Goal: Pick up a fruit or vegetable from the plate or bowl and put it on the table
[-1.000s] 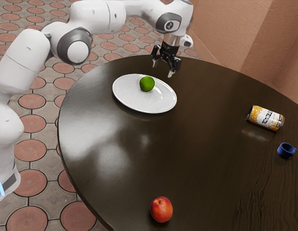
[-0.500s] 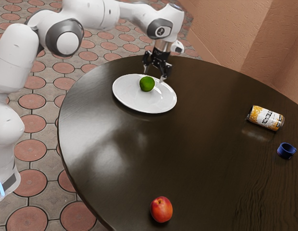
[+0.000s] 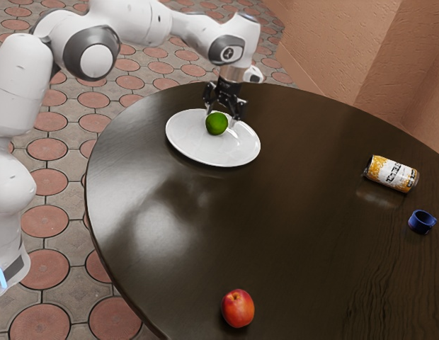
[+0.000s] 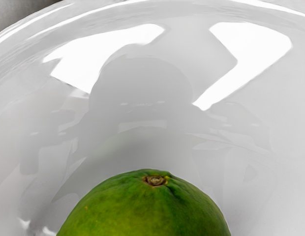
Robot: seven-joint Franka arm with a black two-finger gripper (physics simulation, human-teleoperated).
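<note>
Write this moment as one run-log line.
gripper open, low at green fruit | green fruit on plate | red fruit on table | grasp not yet closed

Both cameras overlook the plate [image 3: 191, 147], the wrist's closely.

Ok so nothing I can actually read here, sorry folks. The yellow-and-white can [image 3: 391, 173] has dark lettering on its white part, way too small for me to make out. Same for the tiny mark on my arm's grey joint cap [image 3: 227, 50].
</note>
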